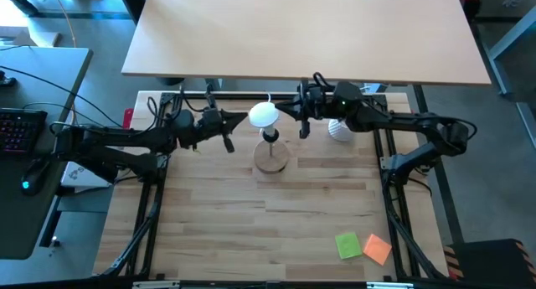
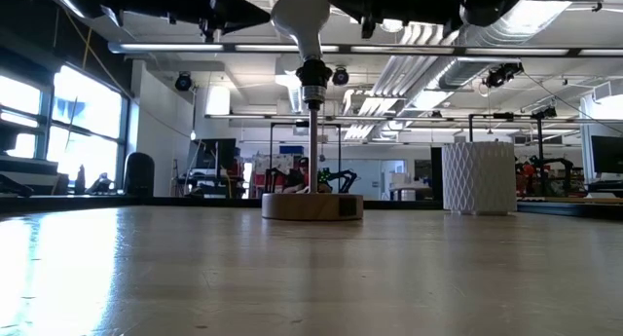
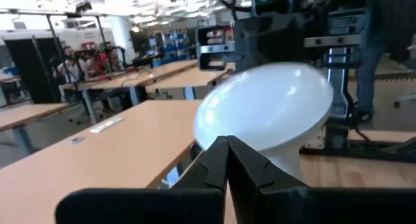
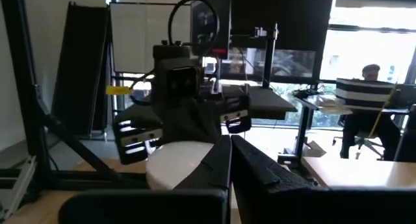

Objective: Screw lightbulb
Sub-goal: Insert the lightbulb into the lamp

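The white lightbulb (image 1: 263, 115) stands globe up, its narrow end in the black socket (image 2: 311, 80). The socket tops a thin stem rising from the round wooden lamp base (image 1: 271, 157). My left gripper (image 1: 246, 119) is shut and level at the globe's left side. In the left wrist view its tips (image 3: 227, 145) stand right before the lightbulb (image 3: 273, 107). My right gripper (image 1: 280, 113) is shut and level at the globe's right side. Its tips (image 4: 229, 142) stand over the white globe (image 4: 179, 167). My left gripper's shut fingertips (image 3: 221, 152) point level from the table's left at the globe's lower left flank (image 3: 214, 130); whether they touch it, I cannot tell. My right gripper's shut fingertips (image 4: 224, 152) point level from the table's right at the globe's right side (image 4: 195, 160); whether they touch it, I cannot tell.
A white ribbed cup (image 1: 339, 130) stands right of the lamp, below my right arm. A green note (image 1: 348, 245) and an orange note (image 1: 378, 249) lie at the near right. The table's dark frame rail (image 1: 251, 95) runs just behind the lamp.
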Motion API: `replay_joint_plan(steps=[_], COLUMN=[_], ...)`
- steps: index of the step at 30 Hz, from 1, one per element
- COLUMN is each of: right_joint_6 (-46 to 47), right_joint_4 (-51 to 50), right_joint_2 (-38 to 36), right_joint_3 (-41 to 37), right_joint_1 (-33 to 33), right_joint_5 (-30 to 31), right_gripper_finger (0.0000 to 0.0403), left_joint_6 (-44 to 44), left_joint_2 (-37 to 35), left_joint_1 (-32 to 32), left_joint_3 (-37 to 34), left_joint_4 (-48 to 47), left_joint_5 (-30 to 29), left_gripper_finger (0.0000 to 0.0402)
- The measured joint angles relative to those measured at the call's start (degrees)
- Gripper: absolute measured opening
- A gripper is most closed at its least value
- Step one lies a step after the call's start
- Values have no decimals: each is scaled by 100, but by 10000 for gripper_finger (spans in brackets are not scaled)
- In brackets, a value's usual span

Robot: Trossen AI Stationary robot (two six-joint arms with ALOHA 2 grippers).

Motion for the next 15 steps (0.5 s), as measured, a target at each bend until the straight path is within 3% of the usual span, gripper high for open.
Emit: replay_joint_plan(steps=[8, 15], right_joint_6=[-305, -474], right_joint_4=[-1556, -1874], right_joint_2=[-1, -36], right_joint_3=[590, 684], right_joint_1=[52, 162], right_joint_5=[-2, -2], right_gripper_finger=[0, 0], left_joint_6=[-46, -105], left_joint_2=[21, 21], left_joint_1=[0, -7], left_joint_3=[0, 0], left_joint_4=[252, 258], left_joint_5=[293, 390], left_gripper_finger=[0, 0])
